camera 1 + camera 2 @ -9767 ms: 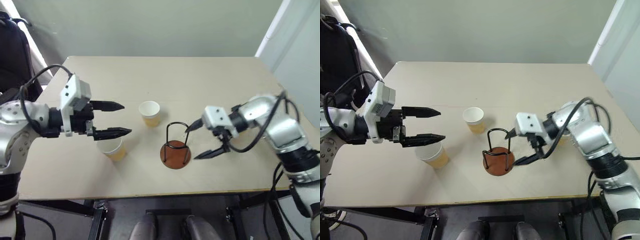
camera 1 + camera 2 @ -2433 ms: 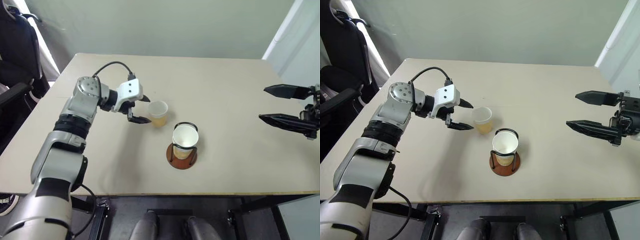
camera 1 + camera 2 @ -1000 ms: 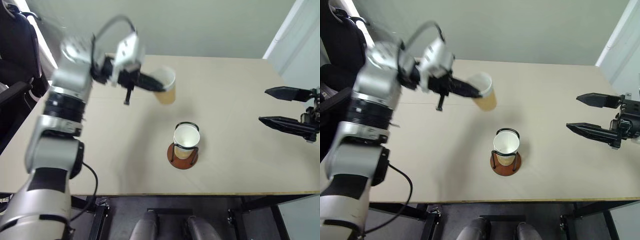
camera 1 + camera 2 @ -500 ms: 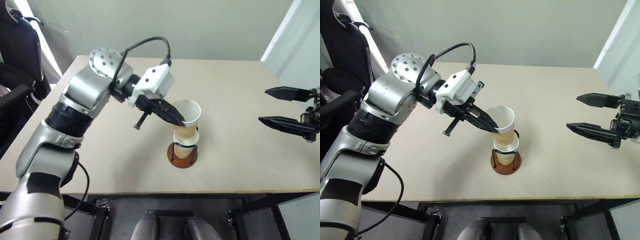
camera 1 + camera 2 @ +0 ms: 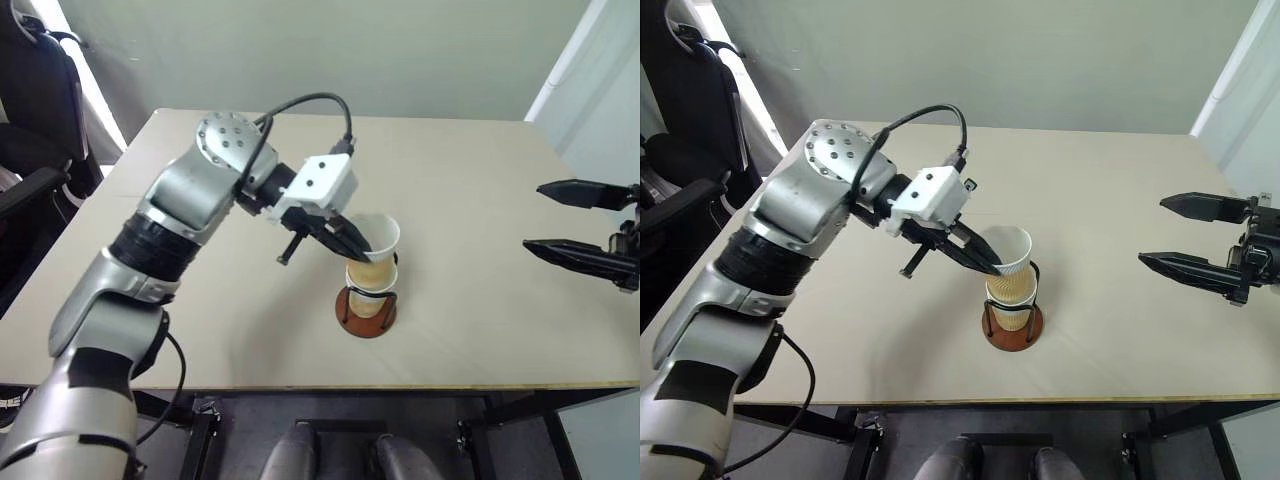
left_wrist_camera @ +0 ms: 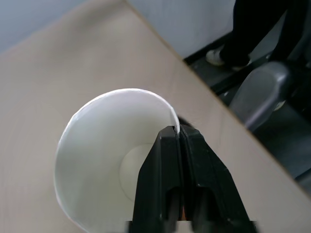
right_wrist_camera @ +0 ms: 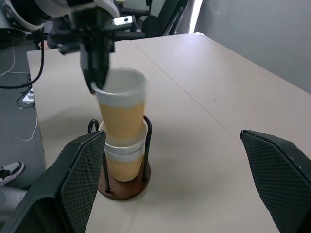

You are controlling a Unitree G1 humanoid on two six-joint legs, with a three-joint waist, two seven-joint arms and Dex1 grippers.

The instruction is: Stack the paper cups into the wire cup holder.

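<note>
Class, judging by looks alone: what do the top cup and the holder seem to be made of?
Top cup: likely paper, matte tan wall, thin white rim. Holder: thin black wire uprights, probably metal, on a reddish-brown disc, possibly wood or plastic.

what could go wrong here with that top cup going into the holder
The left gripper pinches the top cup by its rim, one finger inside. The cup sits high in the stacked cups and looks slightly tilted, so it may jam or tip on release. Pulling away could drag the cup and the light wire holder along.
</note>
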